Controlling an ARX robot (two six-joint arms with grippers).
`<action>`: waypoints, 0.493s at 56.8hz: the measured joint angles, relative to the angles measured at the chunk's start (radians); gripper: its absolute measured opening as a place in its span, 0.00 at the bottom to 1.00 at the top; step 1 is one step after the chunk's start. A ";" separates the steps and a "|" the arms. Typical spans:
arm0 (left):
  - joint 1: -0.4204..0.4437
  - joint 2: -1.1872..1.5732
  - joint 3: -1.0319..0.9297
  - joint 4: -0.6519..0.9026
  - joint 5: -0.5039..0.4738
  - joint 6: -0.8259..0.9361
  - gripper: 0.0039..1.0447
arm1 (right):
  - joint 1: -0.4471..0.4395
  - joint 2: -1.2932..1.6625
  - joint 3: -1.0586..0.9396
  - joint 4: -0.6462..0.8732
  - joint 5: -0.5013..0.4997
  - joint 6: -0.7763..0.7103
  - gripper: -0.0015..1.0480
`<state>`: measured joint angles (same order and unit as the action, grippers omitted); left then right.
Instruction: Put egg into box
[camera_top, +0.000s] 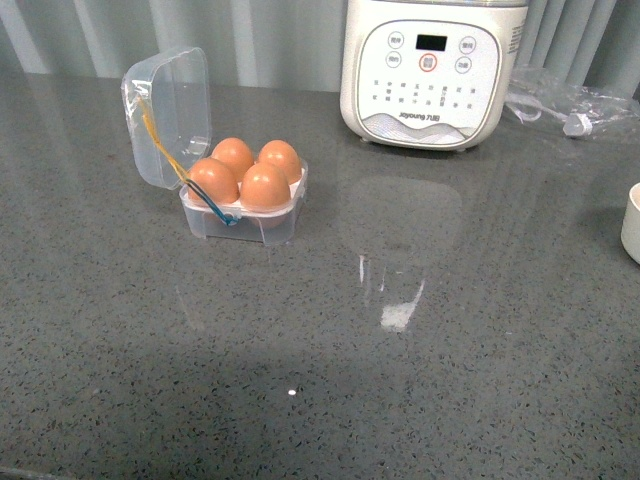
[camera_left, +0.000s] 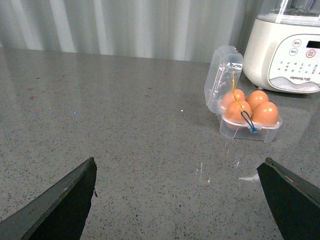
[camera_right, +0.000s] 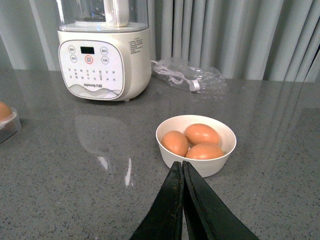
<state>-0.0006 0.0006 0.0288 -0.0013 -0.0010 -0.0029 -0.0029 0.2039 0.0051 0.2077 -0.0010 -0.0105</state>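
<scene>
Four smooth orange-brown eggs (camera_top: 264, 185) sit in the small square clear plastic egg box (camera_top: 250, 228), and every one of its four slots is filled. I can't say which is the task's own egg, and the job reads as done. The clear hinged lid (camera_top: 170, 110) stands open at the back left, with yellow and blue elastic loops (camera_top: 160, 140) trailing from it down across the front eggs. That's the first worry: anything catching a loop would tug this light case or lift an egg. With the lid up nothing holds the eggs in, so a knock could tip one onto the grey speckled worktop (camera_top: 450, 350). The left hand (camera_left: 179, 160) is spread wide and empty, well apart from the box; a careless sweep that way could shove it. The right hand (camera_right: 182, 164) is pressed together, holding nothing, just in front of a round white bowl (camera_right: 215, 167) with three more eggs (camera_right: 201, 134). A fifth egg has no slot, so it would perch, roll and likely crack. The large white cooker (camera_top: 430, 70) stands behind, clear of all this.
</scene>
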 joint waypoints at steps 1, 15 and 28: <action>0.000 0.000 0.000 0.000 0.000 0.000 0.94 | 0.000 -0.005 0.000 -0.004 0.000 0.000 0.03; 0.000 0.000 0.000 0.000 0.000 0.000 0.94 | 0.000 -0.156 0.001 -0.193 0.000 0.000 0.03; 0.000 0.000 0.000 0.000 0.000 0.000 0.94 | 0.000 -0.200 0.001 -0.207 0.000 0.000 0.03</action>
<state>-0.0006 0.0010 0.0288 -0.0013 -0.0010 -0.0029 -0.0029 0.0044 0.0059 0.0010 -0.0010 -0.0105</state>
